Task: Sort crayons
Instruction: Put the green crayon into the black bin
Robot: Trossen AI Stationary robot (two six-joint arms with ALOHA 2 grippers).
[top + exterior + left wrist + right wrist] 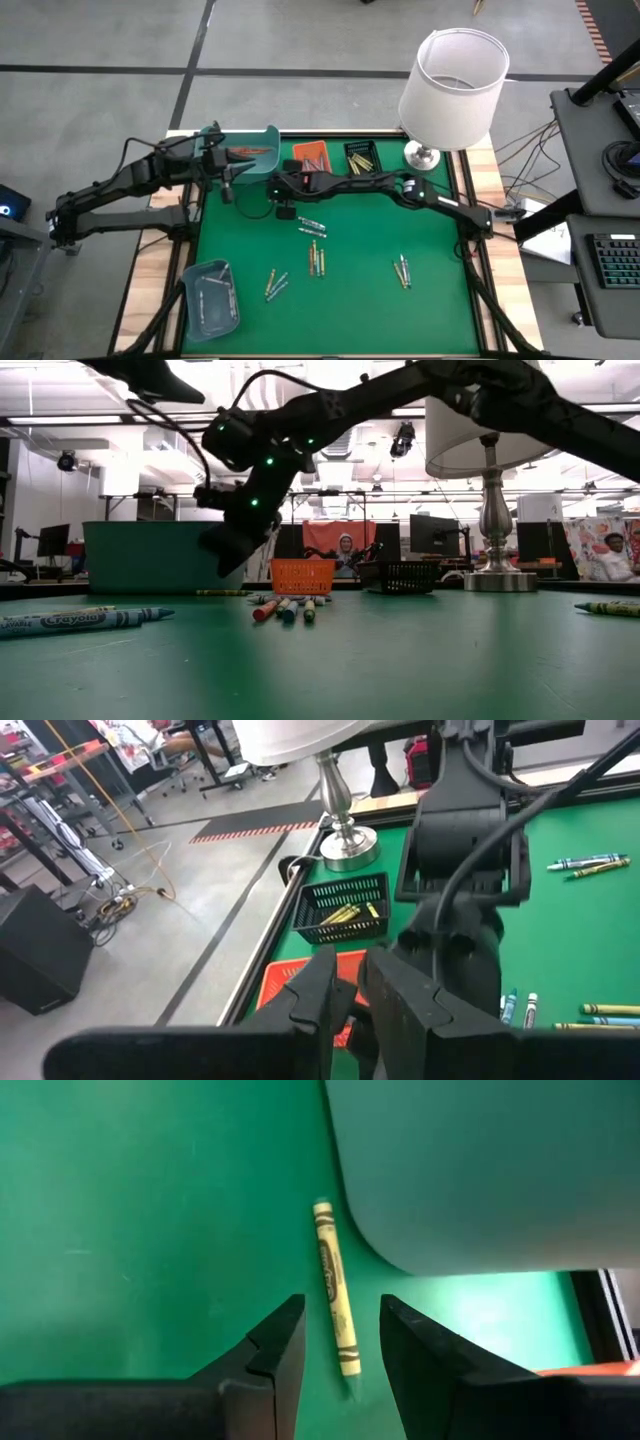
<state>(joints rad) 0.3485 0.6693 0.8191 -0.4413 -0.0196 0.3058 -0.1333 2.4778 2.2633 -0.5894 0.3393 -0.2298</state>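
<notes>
A yellow crayon [335, 1285] lies flat on the green mat beside the teal tray [250, 150], and it also shows in the low view [222, 592]. My right gripper [340, 1345] is open and hangs above the crayon, one finger on either side of its near end, without touching it. In the high view the right gripper [278, 190] is at the tray's near right corner. My left gripper [350, 995] is slightly open and empty, high above the teal tray. More crayons [312, 228] lie loose on the mat.
An orange tray [312, 155] and a black tray [362, 157] with crayons stand at the far edge, next to a lamp [450, 90]. A grey-blue tray [210, 295] sits near left. Loose crayons lie mid-mat [317, 258], near left [275, 285] and right [403, 270].
</notes>
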